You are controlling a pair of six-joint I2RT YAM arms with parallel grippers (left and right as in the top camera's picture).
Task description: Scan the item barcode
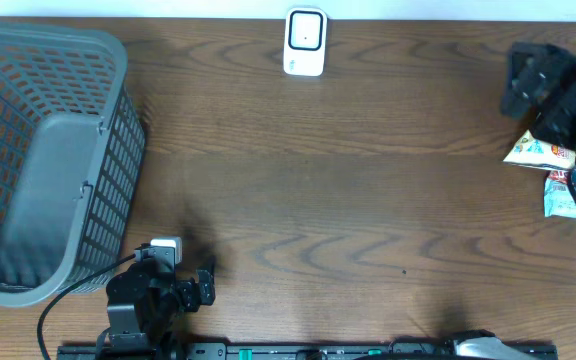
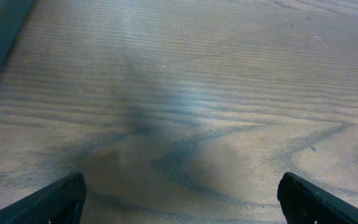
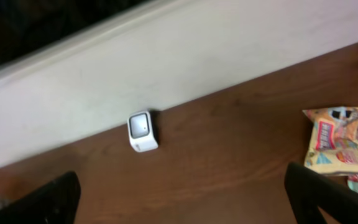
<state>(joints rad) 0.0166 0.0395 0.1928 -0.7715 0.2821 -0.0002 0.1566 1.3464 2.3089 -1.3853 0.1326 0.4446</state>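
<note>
Snack packet (image 1: 536, 150), the yellow one, lies flat at 3 o'clock on the table (image 1: 348, 200) in the overhead view. It is partly under the right arm (image 1: 563, 95), with a blue packet (image 1: 568, 197) touching it on the 5 o'clock side.

The wooden table fills the overhead view. At 9 o'clock stands a grey slatted basket (image 1: 118, 165), upright with its mouth open to the camera. Only its own grey floor shows inside.

The left arm (image 1: 143, 300) sits at 7 o'clock, just beside the basket's near corner. The left gripper (image 2: 182, 202) hangs over bare wood, its fingers (image 2: 58, 199) spread wide apart and nothing between them.

The right arm is at 2 o'clock. The right gripper (image 3: 182, 199) also has its fingers (image 3: 331, 196) wide apart and holds nothing. In its wrist view the yellow packet lies at 3 o'clock.

The white scanner (image 1: 305, 42) stands at 12 o'clock against the table's far edge (its window faces up), well apart from the packets.
</note>
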